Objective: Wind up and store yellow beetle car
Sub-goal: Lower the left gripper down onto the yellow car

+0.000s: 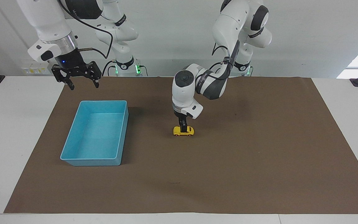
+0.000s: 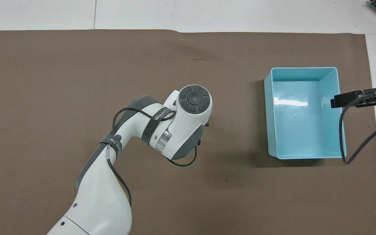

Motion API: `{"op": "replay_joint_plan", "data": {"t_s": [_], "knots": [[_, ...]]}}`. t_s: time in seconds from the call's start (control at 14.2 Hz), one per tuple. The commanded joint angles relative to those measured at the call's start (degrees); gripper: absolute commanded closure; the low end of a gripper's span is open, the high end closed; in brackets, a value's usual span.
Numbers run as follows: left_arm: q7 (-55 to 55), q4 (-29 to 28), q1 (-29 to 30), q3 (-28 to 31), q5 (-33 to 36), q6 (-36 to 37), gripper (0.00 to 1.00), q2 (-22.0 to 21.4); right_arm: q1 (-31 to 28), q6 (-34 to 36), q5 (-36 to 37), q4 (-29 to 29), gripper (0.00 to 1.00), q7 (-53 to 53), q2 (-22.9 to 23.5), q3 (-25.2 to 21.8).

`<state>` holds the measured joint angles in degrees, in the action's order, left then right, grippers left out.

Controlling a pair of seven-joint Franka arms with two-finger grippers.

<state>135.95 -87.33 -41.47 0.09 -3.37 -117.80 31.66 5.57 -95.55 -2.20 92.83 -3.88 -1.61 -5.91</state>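
The yellow beetle car stands on the brown mat near the table's middle. My left gripper points straight down and is low over the car's middle, at roof height. In the overhead view the left arm's wrist hides the car completely. My right gripper is open and empty, held up in the air over the right arm's end of the table, where the blue bin is. That arm waits.
The blue bin is empty and stands on the mat toward the right arm's end of the table, its rim also in the overhead view. The mat covers most of the white table.
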Motion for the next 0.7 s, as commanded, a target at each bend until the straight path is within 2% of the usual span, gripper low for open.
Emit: {"op": "replay_joint_plan", "data": {"t_s": [0.0,0.49,0.56,0.63], "knots": [[1.2,-3.4,-0.5,0.6,1.3,-3.1,0.0,-0.9,-0.5,0.1,-1.2,0.3,0.0,1.3,-0.6,0.0],[1.3,-4.4,-0.5,0.6,1.3,-4.3,0.0,-0.8,-0.9,0.2,-1.2,0.3,0.0,1.3,-0.7,0.0],[1.3,-4.4,-0.4,0.6,1.3,-4.4,0.1,-0.8,-1.0,0.2,-1.2,0.3,0.0,1.3,-0.7,0.0],[1.3,-4.4,-0.4,0.6,1.3,-4.4,0.13,-0.8,-1.0,0.2,-1.2,0.3,0.0,1.3,-0.7,0.0]]}}
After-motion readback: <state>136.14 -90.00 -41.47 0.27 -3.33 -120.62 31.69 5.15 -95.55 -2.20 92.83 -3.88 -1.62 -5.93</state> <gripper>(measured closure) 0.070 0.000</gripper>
